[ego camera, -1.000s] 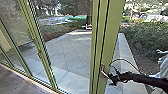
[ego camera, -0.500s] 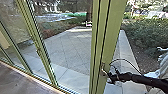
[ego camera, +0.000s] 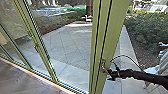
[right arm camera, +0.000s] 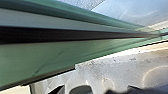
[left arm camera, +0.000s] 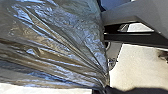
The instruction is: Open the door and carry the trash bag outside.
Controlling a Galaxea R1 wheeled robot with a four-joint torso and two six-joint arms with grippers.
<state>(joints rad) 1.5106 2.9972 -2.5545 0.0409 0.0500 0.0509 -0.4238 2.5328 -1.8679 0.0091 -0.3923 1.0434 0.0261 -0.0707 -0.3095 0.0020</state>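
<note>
Paving (ego camera: pixel 72 47) spreads pale beyond tall glass panels set in green uprights, with a dark shrub (ego camera: pixel 147 37) off to the robot's right and brown floor (ego camera: pixel 22 80) on the near side of the threshold. The step in hand looks to be opening the door (ego camera: pixel 110 37): the right gripper (ego camera: pixel 108 74) is at the metal handle (ego camera: pixel 103 65) on the wide green upright, near it or touching it, which I cannot separate. Whether this gripper is open or closed, and whether it has any hold on the handle, I cannot tell either.

Its black arm (ego camera: pixel 140 77) comes in low from the robot's right, almost level, with the wrist close to the door's edge and a thin cable (ego camera: pixel 123 55) arching above it. Green framing with a dark groove (right arm camera: pixel 62 34) crosses the right wrist view.

As for the trash bag (left arm camera: pixel 57 42), it is by the left wrist camera, shiny and creased, its folds drawn together toward one spot. That suggests it hangs from the left gripper, but I cannot tell that gripper's state or confirm its hold.

My judgement is that the move calls for steady force on the door, keeping the bag clear of the frame, where thin plastic could snag and tear.
</note>
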